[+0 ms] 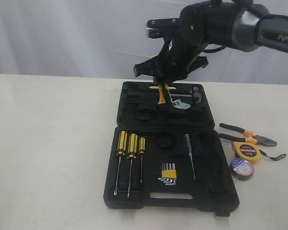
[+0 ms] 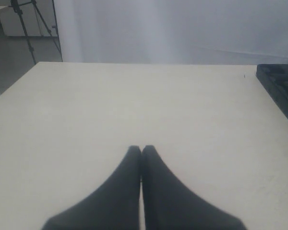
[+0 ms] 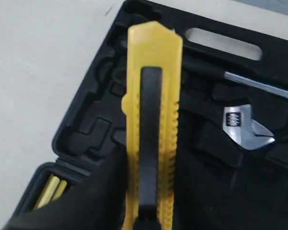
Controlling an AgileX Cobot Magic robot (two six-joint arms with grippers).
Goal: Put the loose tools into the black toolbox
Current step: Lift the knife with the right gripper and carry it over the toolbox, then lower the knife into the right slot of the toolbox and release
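The black toolbox (image 1: pixel 134 112) lies open in the middle of the table. My right gripper (image 1: pixel 164 94) hangs over its far half, shut on the yellow-black utility knife (image 1: pixel 162 93). In the right wrist view the utility knife (image 3: pixel 151 120) runs lengthwise between the dark fingers (image 3: pixel 93 191), above the toolbox recesses (image 3: pixel 96 129). To the right of the case lie the pliers (image 1: pixel 247 135), the yellow tape measure (image 1: pixel 246 151) and the black tape roll (image 1: pixel 241 168). My left gripper (image 2: pixel 142 149) is shut on nothing over bare table, with the toolbox edge (image 2: pixel 278 88) at the side of its view.
The near half of the case holds three yellow-black screwdrivers (image 1: pixel 129 153), a hex key set (image 1: pixel 168 173) and a thin screwdriver (image 1: pixel 190 153). An adjustable wrench (image 3: pixel 242 125) and a hammer (image 1: pixel 194 93) sit in the far half. A white curtain hangs behind the table.
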